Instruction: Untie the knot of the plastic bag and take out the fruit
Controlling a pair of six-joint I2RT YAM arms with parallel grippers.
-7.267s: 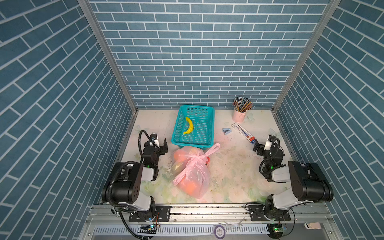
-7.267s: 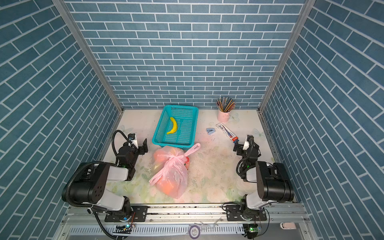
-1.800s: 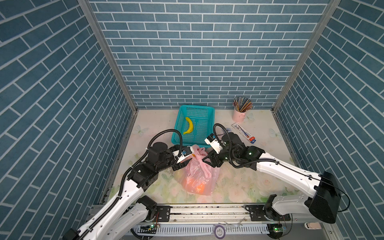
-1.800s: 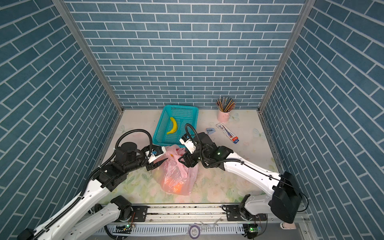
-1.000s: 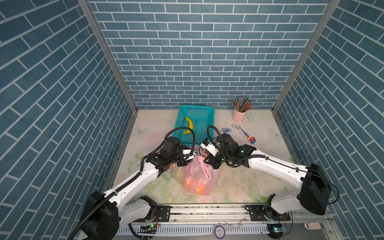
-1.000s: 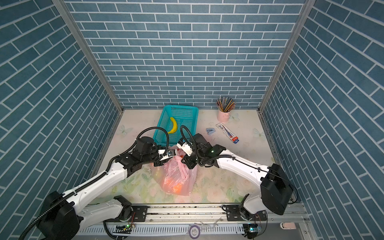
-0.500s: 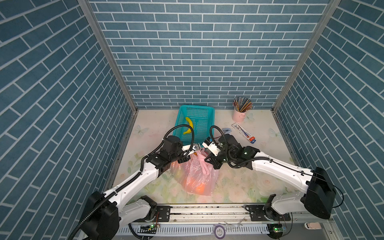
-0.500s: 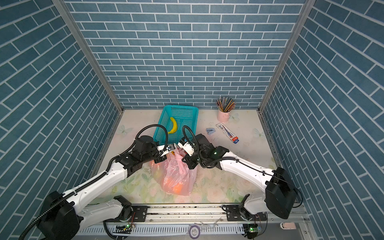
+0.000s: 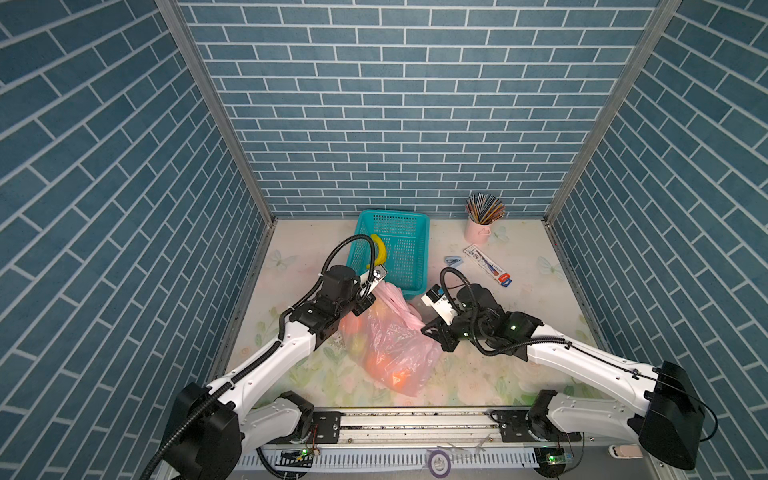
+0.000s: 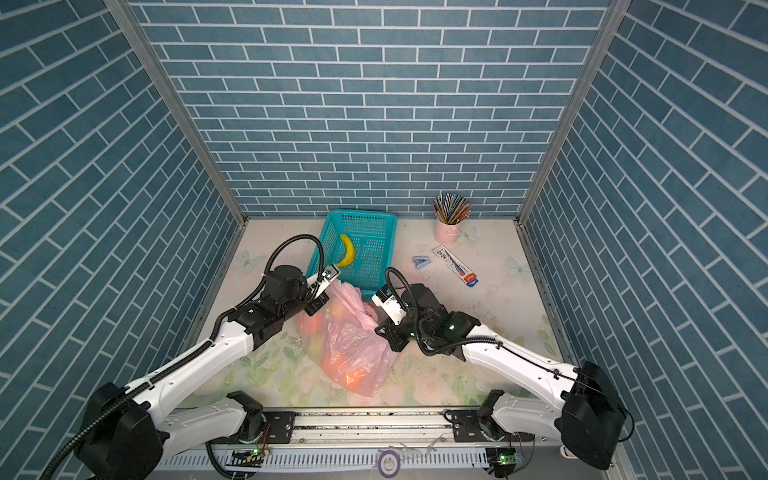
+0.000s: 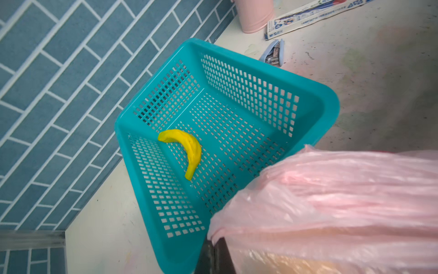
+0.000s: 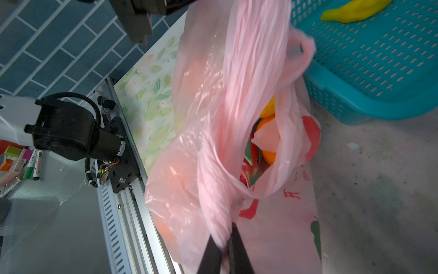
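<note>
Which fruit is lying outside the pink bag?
The yellow banana, alone in the teal basket; the other fruits are inside the pink bag.

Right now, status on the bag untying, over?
Left tool shut on plastic bag top, right tool shut on a bag strip. Mouth gaping, fruit inside. Teal basket close behind, not blocking.

Blue brick-pattern walls (image 9: 374, 124) on three sides, grey metal corner posts (image 9: 220, 116), pale floral tabletop (image 9: 478, 382) with grey scuffs, aluminium rail (image 9: 415, 424) along near edge, even light
</note>
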